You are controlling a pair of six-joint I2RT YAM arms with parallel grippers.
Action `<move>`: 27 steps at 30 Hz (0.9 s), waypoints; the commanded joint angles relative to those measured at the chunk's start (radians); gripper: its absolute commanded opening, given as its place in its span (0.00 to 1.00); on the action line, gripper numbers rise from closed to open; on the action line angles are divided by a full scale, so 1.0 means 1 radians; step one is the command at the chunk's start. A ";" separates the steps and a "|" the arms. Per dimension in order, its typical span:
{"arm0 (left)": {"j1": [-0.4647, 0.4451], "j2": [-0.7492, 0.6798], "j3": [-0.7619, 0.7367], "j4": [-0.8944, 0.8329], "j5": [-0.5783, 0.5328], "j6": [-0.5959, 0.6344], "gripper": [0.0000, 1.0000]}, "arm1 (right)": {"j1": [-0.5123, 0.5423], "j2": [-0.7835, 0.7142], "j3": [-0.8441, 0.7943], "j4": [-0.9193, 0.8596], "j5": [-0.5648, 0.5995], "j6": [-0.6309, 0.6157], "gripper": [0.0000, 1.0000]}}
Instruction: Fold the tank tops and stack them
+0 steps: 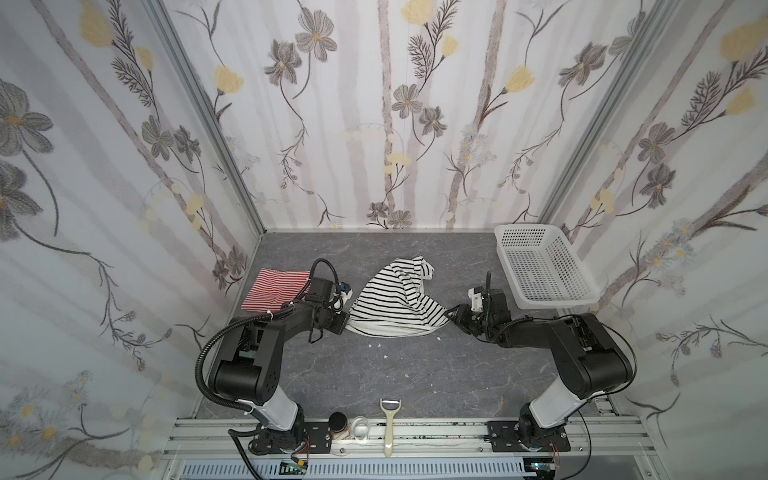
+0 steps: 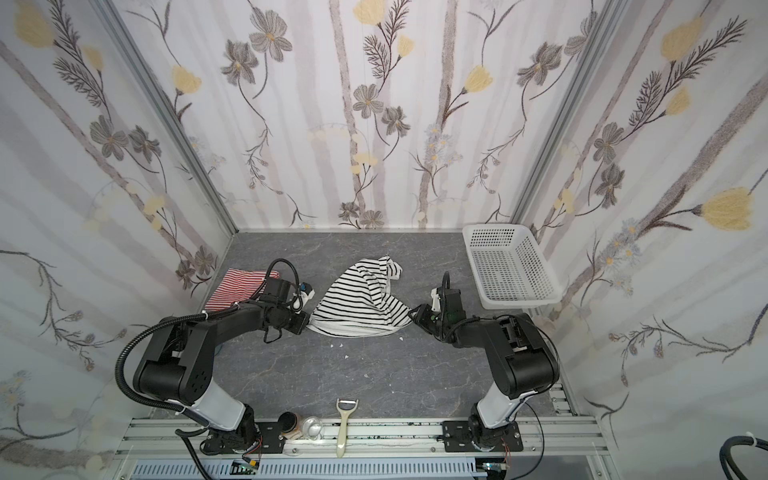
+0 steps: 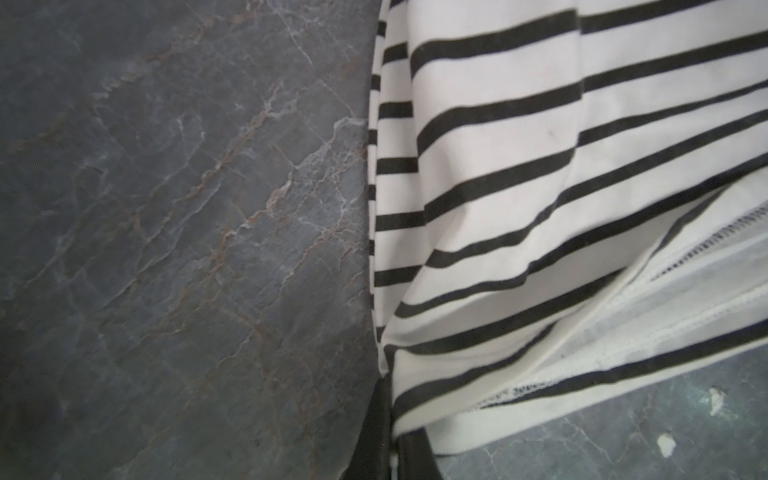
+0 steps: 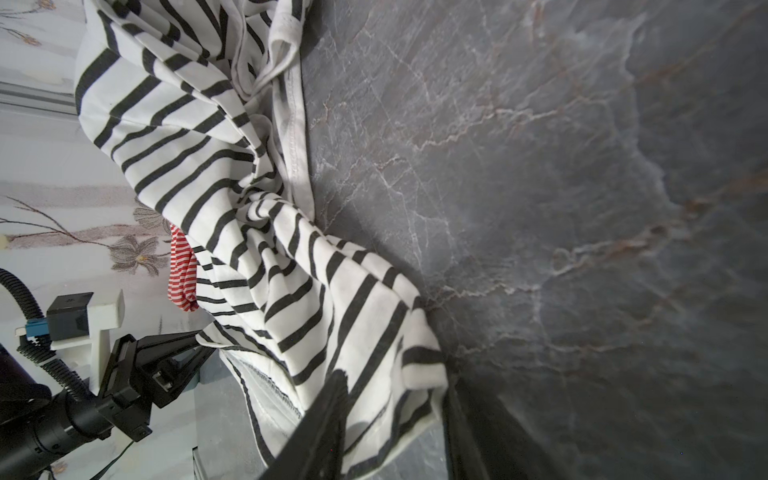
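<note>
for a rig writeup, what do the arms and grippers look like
The left arm and right arm are black with rounded joint housings and a white lower link. A black corrugated hose loops off the left one. Each wrist has a white mount. The left gripper has black tapered fingers.

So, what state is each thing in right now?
black-striped tank top, crumpled, not folded yet.
red-striped tank top, folded, lying flat.
basket, upright, empty.
left fingers, shut on the black-striped tank top's edge.
right fingers, open around its other corner.
</note>
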 commanded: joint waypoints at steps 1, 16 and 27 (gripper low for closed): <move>0.001 0.003 0.009 0.000 0.007 -0.009 0.00 | -0.010 0.031 -0.010 -0.064 0.038 0.045 0.39; 0.003 -0.009 0.013 0.000 0.001 -0.017 0.00 | -0.033 0.087 0.023 0.007 -0.015 0.083 0.07; 0.015 -0.037 0.029 -0.002 -0.011 -0.025 0.00 | -0.036 0.017 0.020 -0.005 -0.018 0.071 0.00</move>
